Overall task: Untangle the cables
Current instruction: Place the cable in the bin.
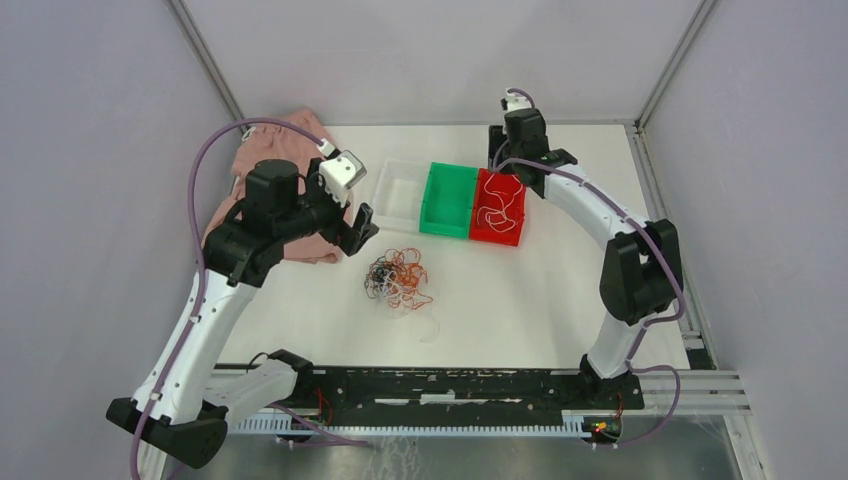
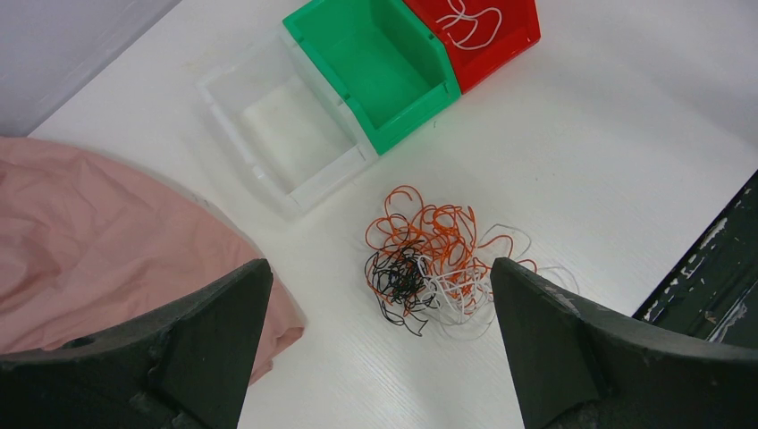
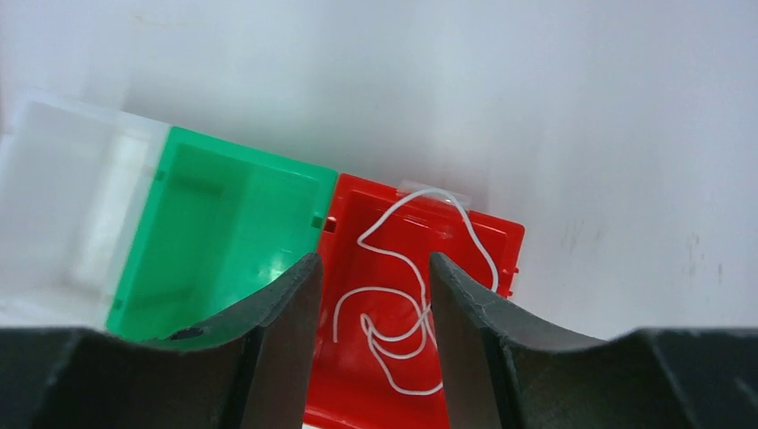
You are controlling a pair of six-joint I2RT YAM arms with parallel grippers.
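Observation:
A fist-sized tangle of orange, black and white cables point(image 1: 400, 278) lies on the white table point(image 1: 520, 300) in front of the bins. In the left wrist view the cables point(image 2: 429, 264) sit below and between my wide-spread fingers. My left gripper point(image 1: 358, 228) point(image 2: 377, 266) hangs open above and to the left of them, holding nothing. Loose white cable point(image 1: 498, 208) point(image 3: 402, 322) lies curled in the red bin point(image 1: 497, 240) point(image 3: 357, 384). My right gripper point(image 1: 505, 160) point(image 3: 374, 259) hovers over that bin, open, with nothing between its fingers.
A green bin point(image 1: 448, 198) point(image 3: 223, 232) and a clear bin point(image 1: 400, 192) point(image 2: 277, 134) stand in a row left of the red one. A pink cloth point(image 1: 270, 165) point(image 2: 107, 241) lies at the back left, under the left arm. A faint white strand point(image 1: 430, 326) lies alone near the tangle.

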